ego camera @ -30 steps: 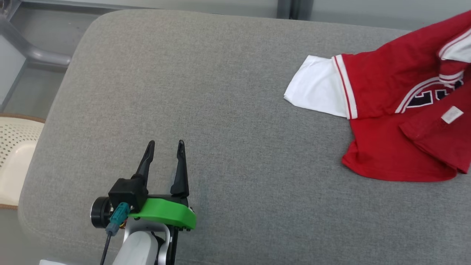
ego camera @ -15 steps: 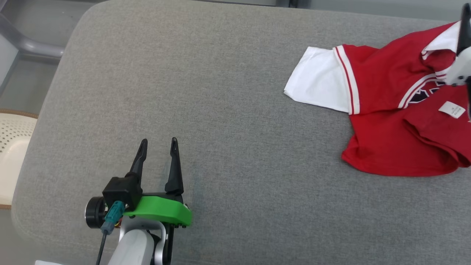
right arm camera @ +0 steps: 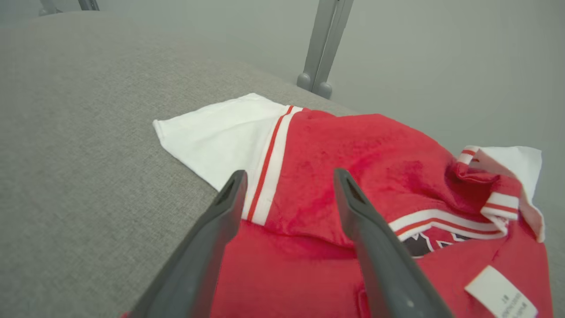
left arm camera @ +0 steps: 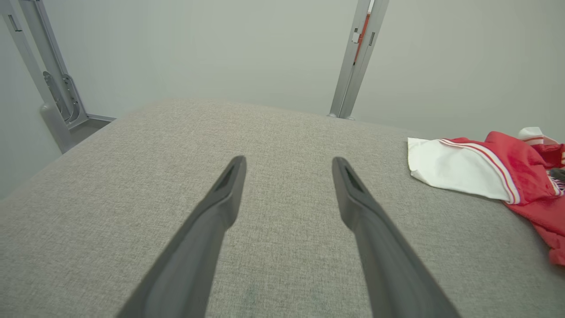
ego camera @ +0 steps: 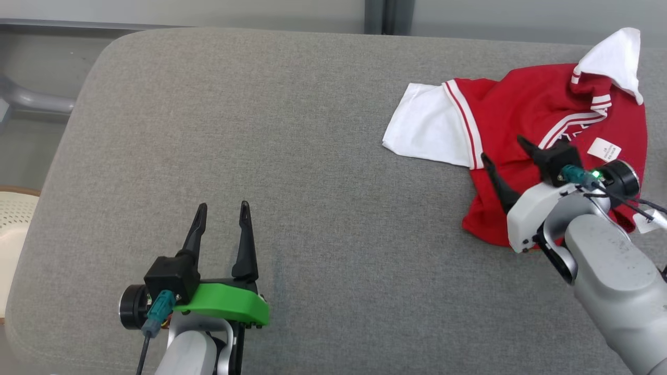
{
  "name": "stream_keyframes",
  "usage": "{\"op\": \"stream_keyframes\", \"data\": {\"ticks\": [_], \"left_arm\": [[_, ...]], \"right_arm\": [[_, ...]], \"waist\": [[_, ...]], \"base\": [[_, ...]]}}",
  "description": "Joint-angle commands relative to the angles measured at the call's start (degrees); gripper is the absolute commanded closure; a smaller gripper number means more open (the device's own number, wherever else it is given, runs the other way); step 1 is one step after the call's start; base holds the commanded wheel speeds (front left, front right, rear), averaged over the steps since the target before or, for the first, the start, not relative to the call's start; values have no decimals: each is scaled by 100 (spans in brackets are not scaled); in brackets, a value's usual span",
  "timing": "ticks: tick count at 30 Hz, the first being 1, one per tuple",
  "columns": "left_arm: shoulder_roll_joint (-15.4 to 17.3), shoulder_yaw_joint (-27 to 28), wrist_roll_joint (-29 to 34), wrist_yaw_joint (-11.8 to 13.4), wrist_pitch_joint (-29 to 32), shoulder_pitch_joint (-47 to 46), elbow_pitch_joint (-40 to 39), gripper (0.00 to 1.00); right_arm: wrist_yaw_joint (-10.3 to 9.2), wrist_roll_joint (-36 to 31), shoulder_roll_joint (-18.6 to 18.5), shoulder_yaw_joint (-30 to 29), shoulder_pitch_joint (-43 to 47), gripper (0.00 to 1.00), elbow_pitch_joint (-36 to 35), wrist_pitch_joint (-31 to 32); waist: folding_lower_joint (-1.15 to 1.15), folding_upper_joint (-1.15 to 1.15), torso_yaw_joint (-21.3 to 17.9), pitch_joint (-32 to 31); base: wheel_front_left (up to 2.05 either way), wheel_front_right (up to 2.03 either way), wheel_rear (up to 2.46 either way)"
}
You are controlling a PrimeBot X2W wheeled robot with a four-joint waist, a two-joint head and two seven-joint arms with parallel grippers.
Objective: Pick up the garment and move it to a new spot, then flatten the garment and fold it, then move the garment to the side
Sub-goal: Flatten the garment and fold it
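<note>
My right gripper hovers, jaws apart, over the crumpled red-and-white jersey shirt at the right end of the grey fabric cushion, likely poised to grasp it (left gripper, also apart, idles empty).

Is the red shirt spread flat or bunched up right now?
Bunched up. The red shirt lies rumpled, its body folded over itself; one white sleeve lies flat, the far sleeve pokes up.

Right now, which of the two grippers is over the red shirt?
The right gripper, white-bodied, open above the red shirt; the green-bodied left gripper hangs over grey cushion, away from it.
</note>
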Motion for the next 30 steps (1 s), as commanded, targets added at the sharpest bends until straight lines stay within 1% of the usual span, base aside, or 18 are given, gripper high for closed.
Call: {"op": "stream_keyframes", "data": {"ticks": [1,4,7,16,17,18,19,20,21,26,28,30], "left_arm": [[21,1,-13,-21,-17,7,-13,0],[20,-23,-36,-10,-18,-30,-25,0],[20,-63,-63,0,-17,-81,-34,0],[19,-200,-167,52,-17,-148,-38,0],[19,-203,-174,57,-17,-146,-36,0],[19,-201,-161,70,-18,-138,-37,0],[20,-200,-162,74,-18,-123,-39,0],[19,-200,-164,87,-18,-106,-42,0],[19,-187,-162,111,-17,-67,-44,0],[19,-167,-136,104,-18,17,-25,0],[20,-165,-119,99,-18,41,-23,0],[19,-166,-98,97,-17,55,-26,0]], "right_arm": [[-8,-19,-34,123,59,0,28,-8],[-8,17,38,260,2,0,204,-22],[-8,-145,63,270,-231,0,541,-40],[-8,-584,242,-74,-759,0,1846,-39],[-8,-611,258,-112,-791,27,1951,-55],[-8,-638,281,-148,-818,60,2042,-81],[-8,-634,313,-198,-853,69,2118,-107],[-8,-653,327,-247,-895,80,2169,-164],[-8,-686,352,-302,-958,100,2201,-227],[-8,-730,372,-354,-1066,100,1950,-336],[-8,-739,367,-369,-1088,100,1671,-352],[-8,-744,331,-412,-1071,100,1205,-347]], "waist": [[0,0,88,71],[0,0,184,137],[0,0,316,223],[0,0,757,401],[0,0,789,404],[0,0,808,404],[0,0,826,401],[0,0,837,393],[0,0,833,367],[0,0,718,252],[0,0,652,206],[0,0,592,166]], "base": [[0,0,0],[0,0,0],[0,0,0],[0,0,0],[0,0,0],[0,0,0],[0,0,0],[0,0,0],[0,0,0],[0,0,0],[0,0,0],[0,0,0]]}}
